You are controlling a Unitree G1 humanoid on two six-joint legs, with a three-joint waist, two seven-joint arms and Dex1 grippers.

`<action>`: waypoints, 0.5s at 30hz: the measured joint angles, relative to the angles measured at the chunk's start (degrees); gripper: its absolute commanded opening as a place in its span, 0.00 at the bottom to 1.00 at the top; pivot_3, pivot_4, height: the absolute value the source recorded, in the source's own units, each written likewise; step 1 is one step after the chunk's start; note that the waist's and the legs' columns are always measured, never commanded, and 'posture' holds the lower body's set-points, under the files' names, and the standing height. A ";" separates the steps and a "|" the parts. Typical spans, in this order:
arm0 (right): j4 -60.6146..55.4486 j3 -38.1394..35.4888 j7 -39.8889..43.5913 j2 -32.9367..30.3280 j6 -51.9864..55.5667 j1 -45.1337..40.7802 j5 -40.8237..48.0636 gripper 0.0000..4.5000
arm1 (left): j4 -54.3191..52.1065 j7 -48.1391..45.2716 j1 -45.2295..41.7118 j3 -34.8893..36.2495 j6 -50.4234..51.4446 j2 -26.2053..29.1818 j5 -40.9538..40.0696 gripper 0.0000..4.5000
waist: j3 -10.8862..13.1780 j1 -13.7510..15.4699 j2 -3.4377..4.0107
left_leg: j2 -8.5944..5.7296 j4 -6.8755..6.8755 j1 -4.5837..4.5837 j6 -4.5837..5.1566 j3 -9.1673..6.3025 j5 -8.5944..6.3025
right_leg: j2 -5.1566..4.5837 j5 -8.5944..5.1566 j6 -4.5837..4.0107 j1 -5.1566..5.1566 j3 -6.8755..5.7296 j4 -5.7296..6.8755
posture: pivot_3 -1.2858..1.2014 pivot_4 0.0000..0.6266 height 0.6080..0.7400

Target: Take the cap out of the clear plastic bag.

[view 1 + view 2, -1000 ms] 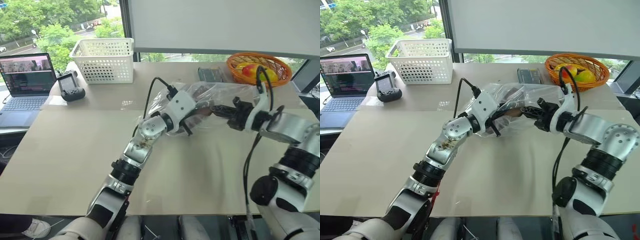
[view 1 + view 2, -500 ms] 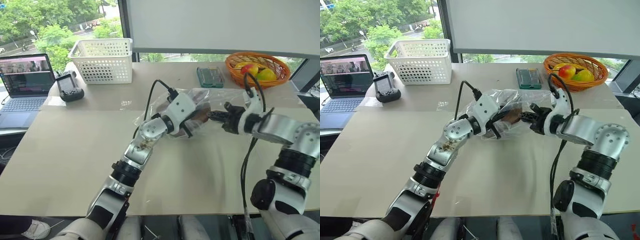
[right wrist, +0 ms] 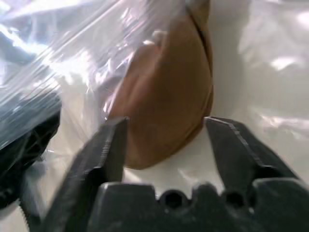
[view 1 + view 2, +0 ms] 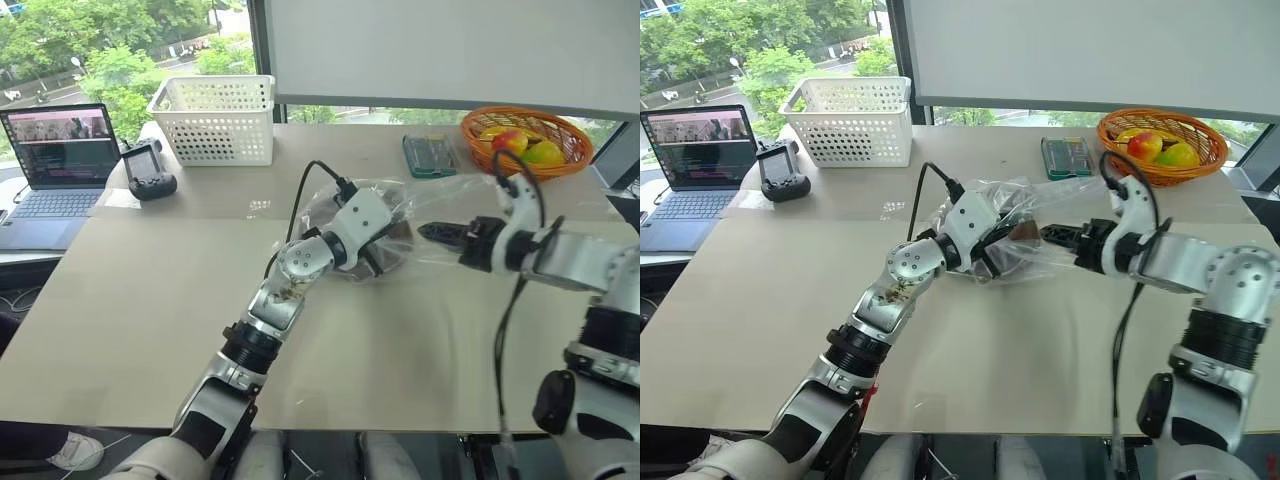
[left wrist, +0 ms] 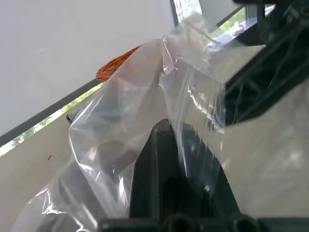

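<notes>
Clear plastic bag: the clear plastic bag [image 4: 1040,235] hangs crumpled above the beige worktop [image 4: 970,370], about mid-way across it, between the two arms
Cap: the cap [image 3: 166,113], brown and soft, sits inside the bag only partly under the wrinkled film; in the right eye view a small brown patch of it shows just ahead of the right fingertips
Left gripper: the left gripper [image 5: 161,137] has its black fingers pressed together, and the bag's film lies draped over and around them at the bag's left end; whether film is pinched between them cannot be told
Right gripper: the right gripper [image 3: 166,130] points in at the bag from the right with its two fingers spread wide and nothing between them; the cap lies just beyond the tips, seen mostly bare of the plastic
Far edge of worktop: a white perforated basket [image 4: 852,122] at the left, an orange basket of fruit [image 4: 1160,145] at the right, a green flat case [image 4: 1068,157] beside the fruit
Left side: an open laptop [image 4: 695,160] with a black handheld controller [image 4: 783,170] near it
</notes>
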 measured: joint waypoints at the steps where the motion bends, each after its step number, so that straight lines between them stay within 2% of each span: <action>1: 0.00 0.63 0.87 -0.83 0.37 0.00 -0.66 0.84 | 0.00 0.00 0.00 -0.02 0.00 -0.11 0.00 0.00 | 0.00 -0.17 0.00 | 0.00 0.00 0.03 0.00 0.01 0.00 | 0.00 0.00 0.00 0.01 0.02 0.01 | 0.52 0.24 1.00; 4: 0.40 3.41 3.16 -1.14 0.53 -0.10 -4.43 0.84 | 0.00 -0.07 0.00 -0.03 -0.01 -0.04 0.02 0.00 | 0.00 -0.97 0.00 | 0.01 0.00 0.07 0.00 0.01 0.00 | 0.03 0.01 -0.01 0.01 0.05 0.04 | 0.52 0.24 1.00; 7: 3.02 4.77 4.42 2.09 0.21 -1.11 -6.46 0.84 | 0.01 -0.14 0.00 -0.01 -0.04 0.23 0.04 0.00 | 0.00 -1.18 0.00 | 0.02 0.00 0.07 0.00 0.02 0.00 | 0.05 0.01 -0.02 -0.01 0.07 0.05 | 0.52 0.24 1.00; 10: 10.18 -0.62 5.56 6.67 -0.61 -4.21 -0.04 0.84 | 0.01 -0.12 0.00 -0.02 -0.10 0.26 0.03 0.00 | 0.00 -0.83 0.01 | 0.00 0.00 0.04 0.00 0.01 0.00 | 0.03 0.03 -0.04 -0.02 0.06 0.04 | 0.52 0.24 1.00; 12: 11.02 -1.67 5.79 5.26 -0.89 -4.55 0.15 0.84 | -0.16 0.14 -0.34 0.52 -0.47 0.34 0.05 0.00 | -0.01 -0.14 0.02 | 0.01 0.00 0.01 0.00 -0.04 0.00 | 0.01 0.03 -0.03 0.03 -0.04 -0.02 | 0.52 0.24 1.00; 14: 9.24 1.79 3.99 0.38 -0.80 -2.13 -6.69 0.84 | -0.15 0.03 -0.14 0.54 -0.45 1.08 0.07 0.00 | -0.02 0.93 0.01 | -0.01 0.01 -0.04 0.00 -0.03 0.00 | -0.02 0.02 0.00 0.04 -0.08 -0.12 | 0.52 0.24 1.00; 15: 9.65 0.81 3.67 1.45 -0.68 -1.43 -6.55 0.84 | -0.12 0.00 0.13 0.83 -0.46 1.74 0.07 0.00 | -0.02 0.84 0.00 | -0.01 0.02 -0.04 0.00 0.05 0.00 | -0.02 0.05 0.02 -0.02 0.02 -0.11 | 0.52 0.24 1.00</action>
